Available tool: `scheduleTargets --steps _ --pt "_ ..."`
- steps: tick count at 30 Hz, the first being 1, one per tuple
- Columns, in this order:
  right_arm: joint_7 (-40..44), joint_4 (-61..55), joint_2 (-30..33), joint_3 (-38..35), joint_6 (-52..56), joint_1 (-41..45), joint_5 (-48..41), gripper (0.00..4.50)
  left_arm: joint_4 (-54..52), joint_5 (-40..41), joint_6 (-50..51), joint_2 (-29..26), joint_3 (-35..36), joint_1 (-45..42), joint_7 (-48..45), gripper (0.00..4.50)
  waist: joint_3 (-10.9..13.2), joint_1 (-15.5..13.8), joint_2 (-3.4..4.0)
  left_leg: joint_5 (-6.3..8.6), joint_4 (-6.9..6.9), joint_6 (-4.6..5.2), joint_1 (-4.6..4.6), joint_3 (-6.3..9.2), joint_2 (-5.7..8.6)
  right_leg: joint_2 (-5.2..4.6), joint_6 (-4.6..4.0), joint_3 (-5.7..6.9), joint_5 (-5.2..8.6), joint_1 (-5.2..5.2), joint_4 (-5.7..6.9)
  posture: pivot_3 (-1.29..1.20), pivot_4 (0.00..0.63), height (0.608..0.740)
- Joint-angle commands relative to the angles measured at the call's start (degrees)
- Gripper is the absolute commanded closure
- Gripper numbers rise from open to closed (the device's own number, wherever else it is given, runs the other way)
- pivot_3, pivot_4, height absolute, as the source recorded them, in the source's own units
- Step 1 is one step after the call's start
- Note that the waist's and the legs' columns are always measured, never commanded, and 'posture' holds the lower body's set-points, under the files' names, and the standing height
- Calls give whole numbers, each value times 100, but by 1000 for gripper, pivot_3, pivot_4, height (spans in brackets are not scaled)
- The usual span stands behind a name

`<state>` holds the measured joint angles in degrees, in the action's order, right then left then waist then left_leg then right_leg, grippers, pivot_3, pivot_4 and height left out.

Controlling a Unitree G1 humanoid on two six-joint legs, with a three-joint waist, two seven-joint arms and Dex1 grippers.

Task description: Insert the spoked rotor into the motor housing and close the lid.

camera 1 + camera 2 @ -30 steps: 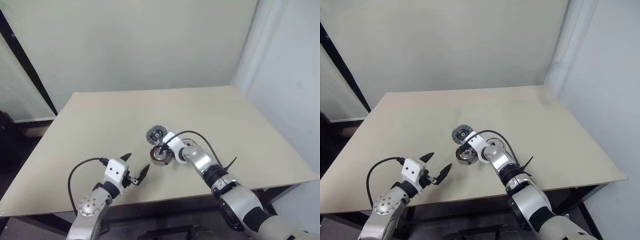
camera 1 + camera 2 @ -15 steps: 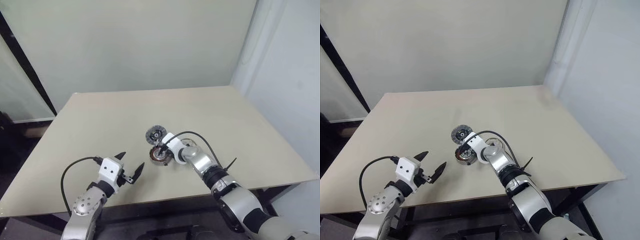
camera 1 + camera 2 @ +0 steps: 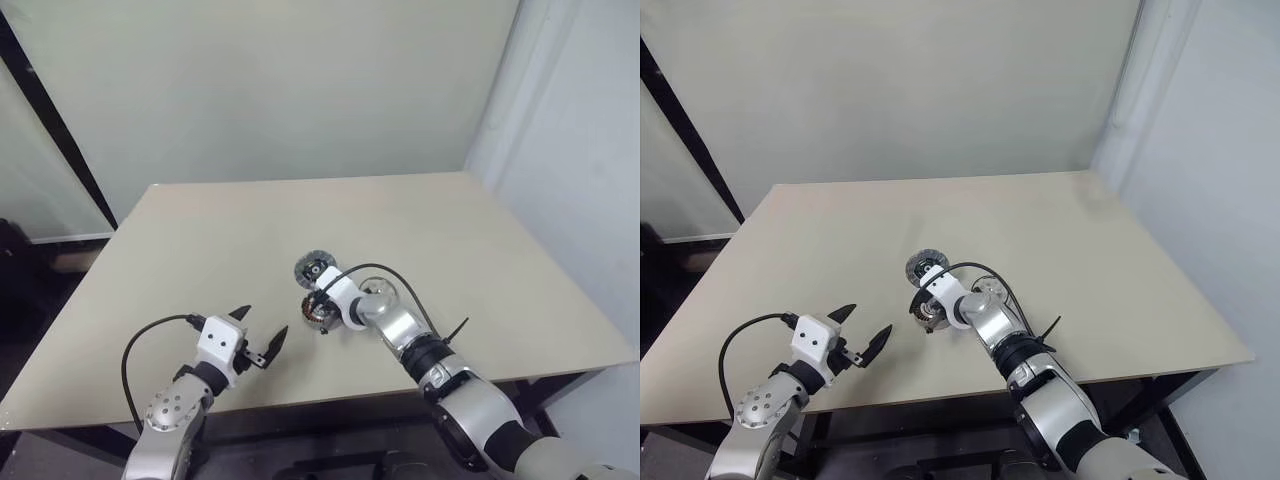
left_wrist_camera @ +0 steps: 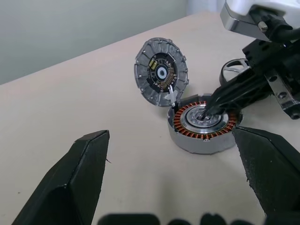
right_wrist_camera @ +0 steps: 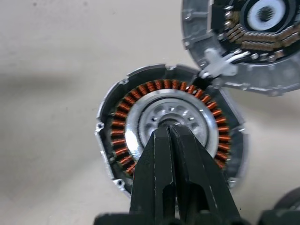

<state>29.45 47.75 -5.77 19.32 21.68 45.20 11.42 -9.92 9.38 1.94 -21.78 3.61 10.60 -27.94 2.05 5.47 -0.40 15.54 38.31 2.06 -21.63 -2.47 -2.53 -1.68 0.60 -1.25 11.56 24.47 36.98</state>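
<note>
The right hand [image 4: 206, 111] has its fingers pressed together, tips at the centre of the motor housing [image 4: 202, 125] directly below it; the spoked rotor lies to the right of the housing. The lid [image 4: 161, 71] leans just beyond. The left hand [image 3: 258, 342] stands spread wide above the bench [image 3: 200, 250], well apart.

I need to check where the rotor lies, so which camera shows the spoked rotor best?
Left wrist view: the spoked rotor lies beside the motor housing, seen at a slant. Right wrist view shows only its edge; head views show it tiny.
</note>
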Motion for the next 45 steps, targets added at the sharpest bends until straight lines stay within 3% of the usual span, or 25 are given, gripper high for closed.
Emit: scheduleTargets --steps 1,17,45 --pt "3 -209 20 -1 -18 80 -2 4414 -112 37 -67 -19 95 -76 23 0 0 1 0 0 0 0 0 0 0 0 0 0 0 0 0 0 0 740" --pt "191 -632 280 104 343 72 50 4414 -70 18 -48 -2 4 -130 -13 0 0 1 0 0 0 0 1 0 0 1 0 0 0 0 0 0 0 740" --pt "-316 410 -93 41 -355 202 57 4414 -154 6 -74 -2 25 1 17 0 0 1 0 0 0 0 4 0 0 0 0 0 0 -3 1 0 0 740"
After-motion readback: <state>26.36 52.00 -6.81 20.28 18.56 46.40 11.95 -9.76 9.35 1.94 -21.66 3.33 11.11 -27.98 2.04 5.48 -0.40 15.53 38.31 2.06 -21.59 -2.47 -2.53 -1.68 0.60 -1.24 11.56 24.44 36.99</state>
